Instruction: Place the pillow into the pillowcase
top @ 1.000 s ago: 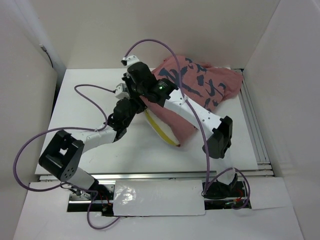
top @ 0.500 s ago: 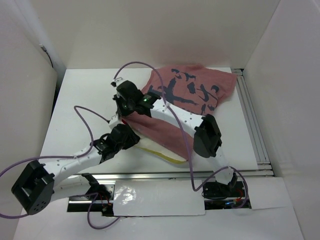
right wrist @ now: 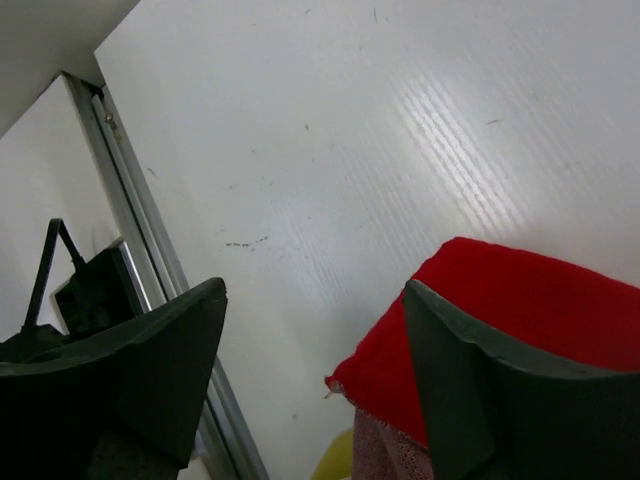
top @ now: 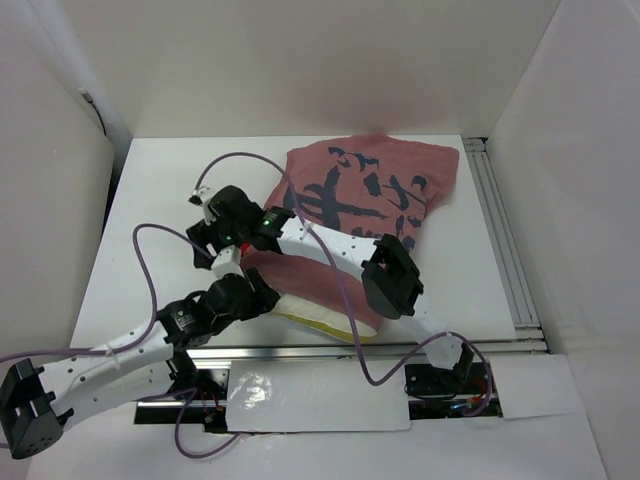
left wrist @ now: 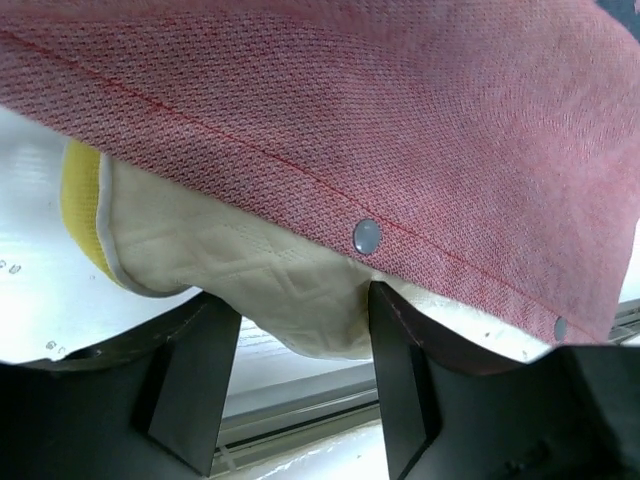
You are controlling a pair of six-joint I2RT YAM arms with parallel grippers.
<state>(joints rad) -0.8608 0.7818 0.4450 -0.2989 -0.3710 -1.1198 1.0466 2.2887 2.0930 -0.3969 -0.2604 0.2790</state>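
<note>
the pillow (left wrist: pixel 290 290) is mostly inside the pillowcase (top: pixel 360 200). left hand (left wrist: pixel 300 400) spread under its corner; right hand (right wrist: pixel 315 400) spread beside the cloth. next, pull the case over.

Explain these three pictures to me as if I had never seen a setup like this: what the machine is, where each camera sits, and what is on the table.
The machine is two white-and-black robot arms bolted at the near edge of a white table. The top picture looks down from above and behind them. The other two come from cameras on each wrist, so the dark shapes at their lower edges are that arm's own jaws.

On the table lies a dusty-red fabric pillowcase with dark calligraphy marks. A cream quilted pillow with yellow edging sticks out of its open, snap-fastened edge.

The left gripper has its jaws apart, with a bulge of the pillow between them. The right gripper is also open, beside a fold of red cloth; it holds nothing.
</note>
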